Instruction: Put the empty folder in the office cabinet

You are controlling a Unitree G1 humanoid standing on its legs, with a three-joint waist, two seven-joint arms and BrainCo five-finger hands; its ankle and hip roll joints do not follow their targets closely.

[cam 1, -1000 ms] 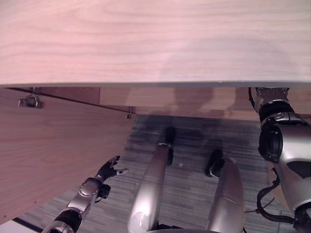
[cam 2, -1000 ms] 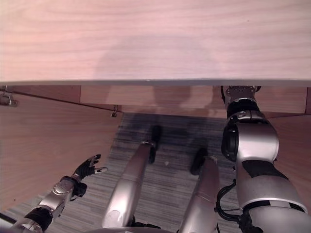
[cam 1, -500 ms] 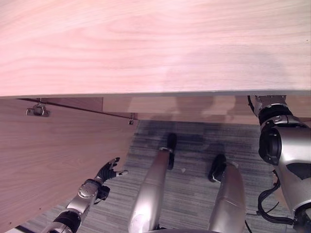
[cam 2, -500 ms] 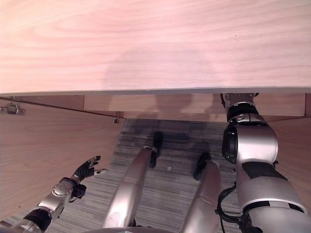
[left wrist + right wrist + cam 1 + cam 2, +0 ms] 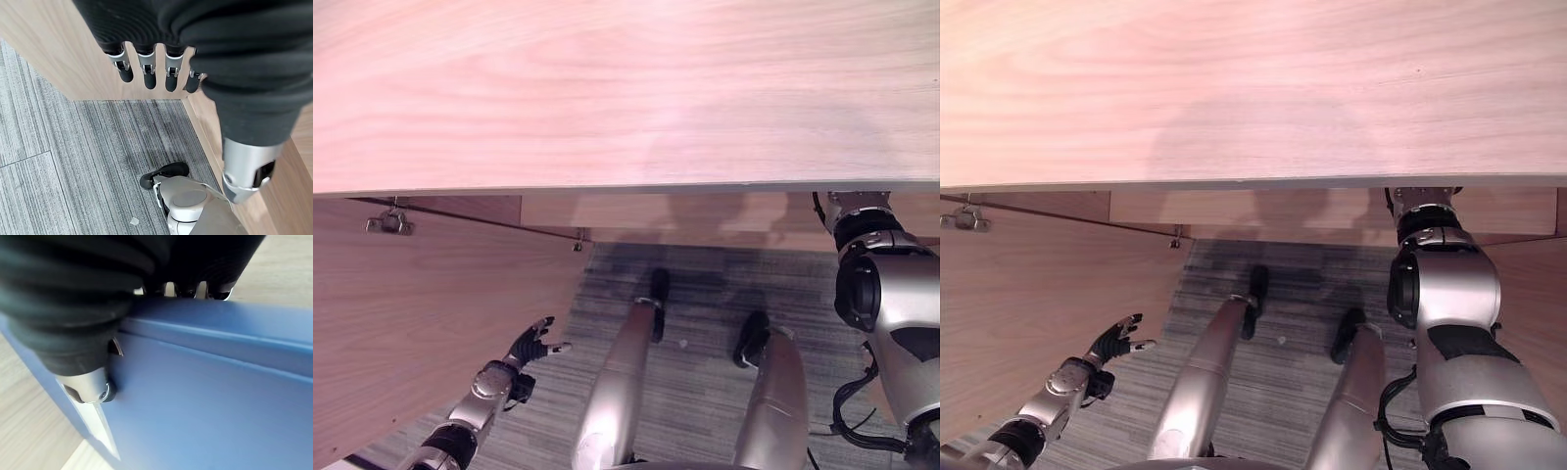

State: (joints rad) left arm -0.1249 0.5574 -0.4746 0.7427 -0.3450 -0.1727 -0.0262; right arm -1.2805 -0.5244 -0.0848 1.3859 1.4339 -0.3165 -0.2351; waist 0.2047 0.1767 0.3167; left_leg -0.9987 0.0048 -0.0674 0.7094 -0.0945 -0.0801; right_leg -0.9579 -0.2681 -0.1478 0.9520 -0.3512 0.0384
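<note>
Right wrist view: a blue folder (image 5: 205, 396) is seen very close, gripped by the right hand (image 5: 88, 382), with the thumb pressed on its wide face and the fingers (image 5: 215, 293) curled over its top edge. Pale wood is seen just behind it. From the head, the right arm is seen reaching under the cabinet top (image 5: 626, 88) on the far right. At the near left, beside the open cabinet door (image 5: 411, 313), the left hand (image 5: 530, 345) is held over the grey carpet (image 5: 705, 284), fingers (image 5: 146, 73) straight and apart, holding nothing.
</note>
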